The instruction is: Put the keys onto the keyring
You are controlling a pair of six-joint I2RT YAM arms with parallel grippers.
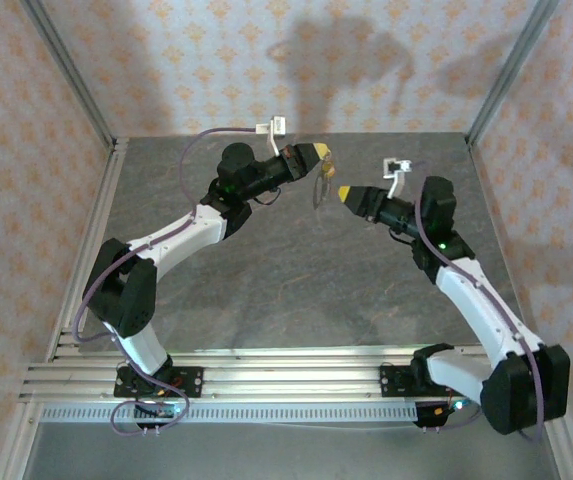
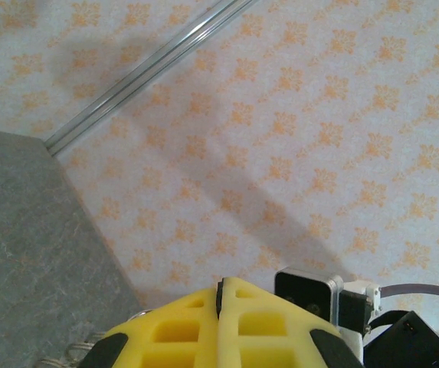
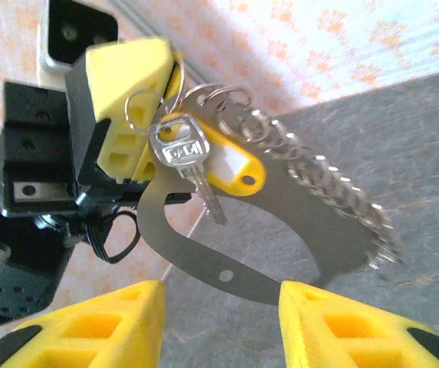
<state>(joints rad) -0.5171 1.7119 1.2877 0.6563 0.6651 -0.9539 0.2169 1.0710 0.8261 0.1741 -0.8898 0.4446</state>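
Observation:
My left gripper (image 1: 323, 154) is raised over the far middle of the table, shut on the top of the keyring (image 1: 318, 190), which hangs below it. Seen from the right wrist, the keyring (image 3: 204, 264) is a flat grey oval loop with a row of small wire rings (image 3: 319, 176) along one side. A silver key (image 3: 179, 147) with a yellow tag (image 3: 234, 170) dangles in front of the loop from a small round ring beside the left fingers (image 3: 119, 84). My right gripper (image 3: 219, 307) stands open just short of the loop's lower band, nothing between its fingers. It (image 1: 342, 192) sits close to the keyring's right.
The grey table (image 1: 296, 290) is walled by orange-patterned panels with aluminium posts (image 1: 71, 80) at the back corners. A slotted rail (image 1: 286, 375) holding both arm bases runs along the near edge. The right arm's wrist camera (image 2: 307, 291) faces my left gripper (image 2: 221, 285).

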